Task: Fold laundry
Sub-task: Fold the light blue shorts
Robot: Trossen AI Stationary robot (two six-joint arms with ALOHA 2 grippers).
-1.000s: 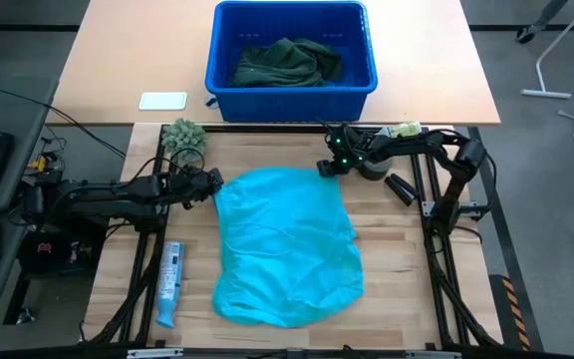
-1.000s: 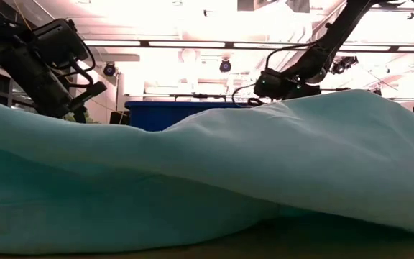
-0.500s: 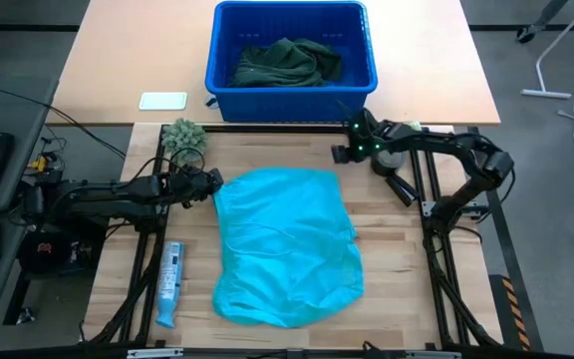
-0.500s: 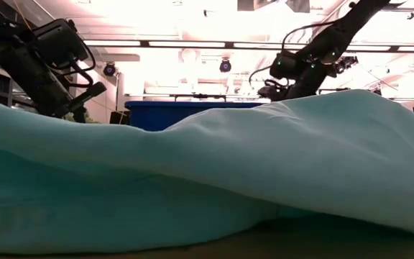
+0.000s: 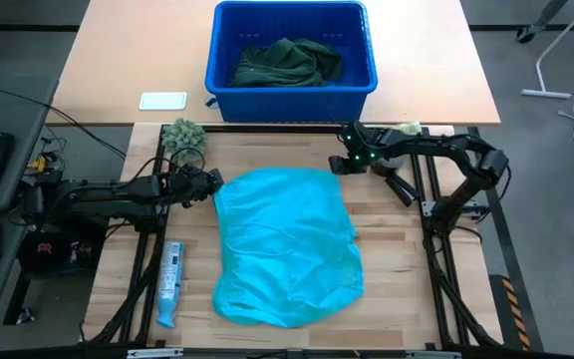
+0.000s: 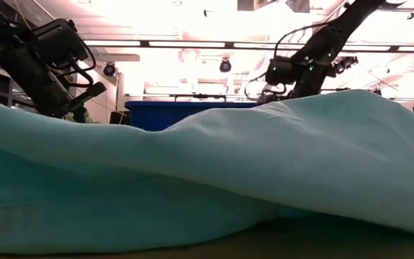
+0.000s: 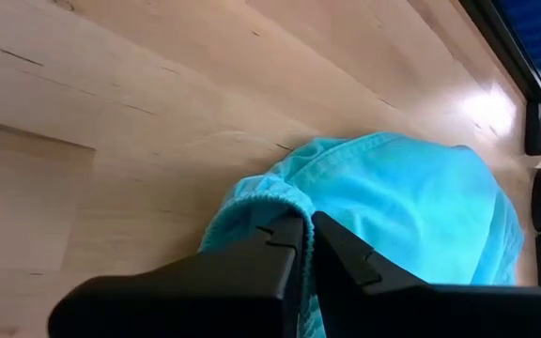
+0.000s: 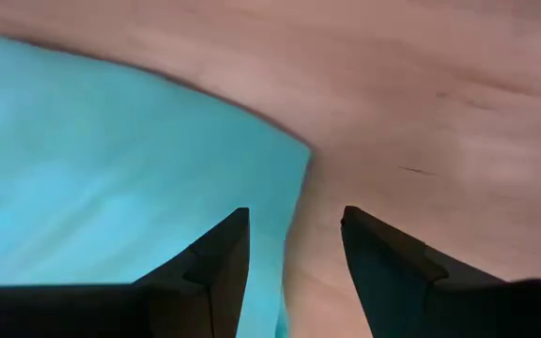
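Observation:
A turquoise garment (image 5: 285, 244) lies spread on the wooden table and fills the low view (image 6: 207, 180). My left gripper (image 5: 212, 182) is at the garment's far left corner, shut on it (image 7: 306, 225). Above the far right corner, my right gripper (image 5: 343, 163) hangs open; its fingers (image 8: 294, 230) straddle the cloth's edge (image 8: 289, 178) from above without touching it. Dark green laundry (image 5: 287, 62) lies heaped in the blue bin (image 5: 217, 60) beyond the table's far edge. My left gripper pinches the garment's far left corner at its ribbed hem (image 7: 256, 199) between its two fingers. The fingers slant down from the table's left. The hem bunches up at the fingertips, and the rest of the garment lies slack on the table.
A fuzzy grey-green ball (image 5: 182, 135) sits at the table's far left, close to my left arm. A blue and white tube (image 5: 170, 282) lies along the left side. A white card (image 5: 162, 100) lies on the lighter table behind. Bare wood shows right of the garment (image 5: 397, 239).
My right gripper has risen from the garment's far right corner, swung a little toward the table's far right and partly back, and rolled its wrist. It stays open. The garment and my left gripper have kept still.

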